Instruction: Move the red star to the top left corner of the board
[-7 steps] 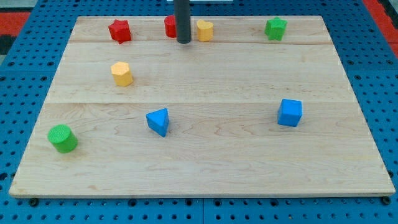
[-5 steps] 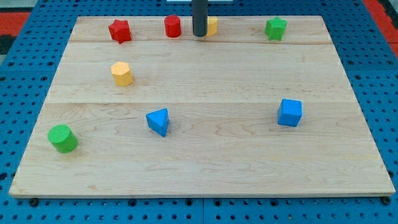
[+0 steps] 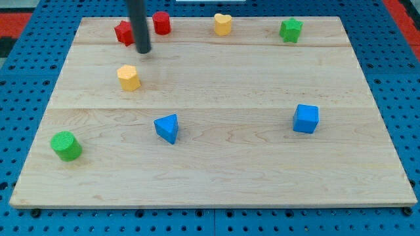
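The tip [image 3: 144,50] (a bare rod, no fingers to open or close) stands just right of the red star [image 3: 124,32]; a careless rightward push risks dragging the nearby red cylinder [image 3: 161,23].

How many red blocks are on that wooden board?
2, both near the view's top left: the red star, partly hidden behind the rod, and a red cylinder just right of it. My tip sits beside the star.
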